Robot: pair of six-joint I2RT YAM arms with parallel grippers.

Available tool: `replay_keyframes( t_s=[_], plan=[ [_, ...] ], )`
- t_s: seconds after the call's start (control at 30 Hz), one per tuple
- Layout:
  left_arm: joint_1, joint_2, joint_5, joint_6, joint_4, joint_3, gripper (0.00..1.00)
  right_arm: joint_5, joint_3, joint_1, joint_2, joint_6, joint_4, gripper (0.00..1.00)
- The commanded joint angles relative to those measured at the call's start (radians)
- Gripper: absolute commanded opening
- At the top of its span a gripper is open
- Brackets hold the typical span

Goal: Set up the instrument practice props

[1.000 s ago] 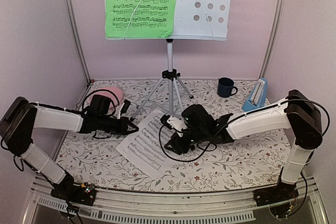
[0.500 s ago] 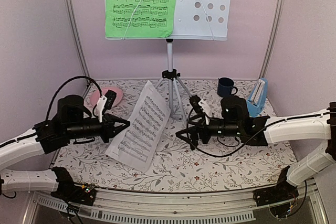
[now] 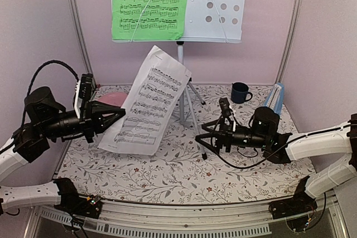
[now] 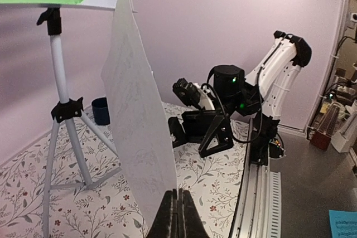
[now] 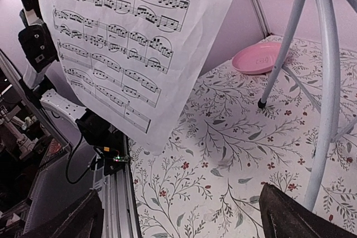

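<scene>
Left gripper point(image 3: 118, 115): fingers clenched on the lower left edge of the white music sheet point(image 3: 148, 104). A second ago this sheet lay flat on the counter point(image 3: 184, 179) with both grippers at it. It now hangs clear of the counter, tilted, in front of the tripod of the music stand point(image 3: 218, 5) and just below the green sheet point(image 3: 149, 4) already on the stand's left half.

Right gripper point(image 3: 207, 137): fingers released and spread wide, drawn back to the right, well apart from the sheet.

The left arm alone now carries the page. The likely step in hand is raising it to the bare, perforated right half of the stand.

The blue metronome point(image 3: 274, 98) stands at the far right of the counter.

Both sheets carry printed staves of notes. No title, words or brand can be read.
</scene>
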Motion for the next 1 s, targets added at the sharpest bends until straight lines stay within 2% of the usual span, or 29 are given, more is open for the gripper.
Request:
replay_keyframes(
  t_s=[0.0,0.1,0.37,0.43,0.5,0.57,0.67,0.77,0.8,0.97],
  plan=[
    [-0.013,0.008,0.146,0.029,0.114,0.038,0.00,-0.062,0.028,-0.001,0.029,0.038,0.194,0.99],
    [-0.013,0.008,0.207,0.004,0.171,0.035,0.00,-0.082,0.073,0.000,0.072,0.054,0.237,0.99],
    [-0.013,0.018,0.265,-0.053,0.302,0.011,0.00,-0.150,0.145,-0.006,0.115,0.128,0.386,0.97],
    [-0.012,0.026,0.265,-0.070,0.332,0.006,0.00,-0.184,0.157,-0.013,0.115,0.138,0.423,0.92],
    [-0.013,0.038,0.251,-0.081,0.349,0.001,0.00,-0.217,0.167,-0.016,0.106,0.166,0.458,0.83],
    [-0.012,0.055,0.234,-0.097,0.367,-0.006,0.00,-0.240,0.178,-0.016,0.090,0.188,0.479,0.68],
    [-0.013,0.082,0.219,-0.115,0.388,-0.012,0.00,-0.224,0.183,-0.016,0.047,0.201,0.465,0.39],
    [-0.012,0.098,0.161,-0.130,0.384,-0.016,0.00,-0.200,0.193,-0.016,0.007,0.174,0.380,0.07],
    [-0.012,0.104,0.121,-0.128,0.365,-0.007,0.00,-0.189,0.201,-0.015,-0.005,0.156,0.339,0.00],
    [-0.013,0.179,0.014,-0.054,0.177,0.097,0.26,-0.129,0.261,-0.016,-0.058,0.073,0.054,0.00]
  ],
)
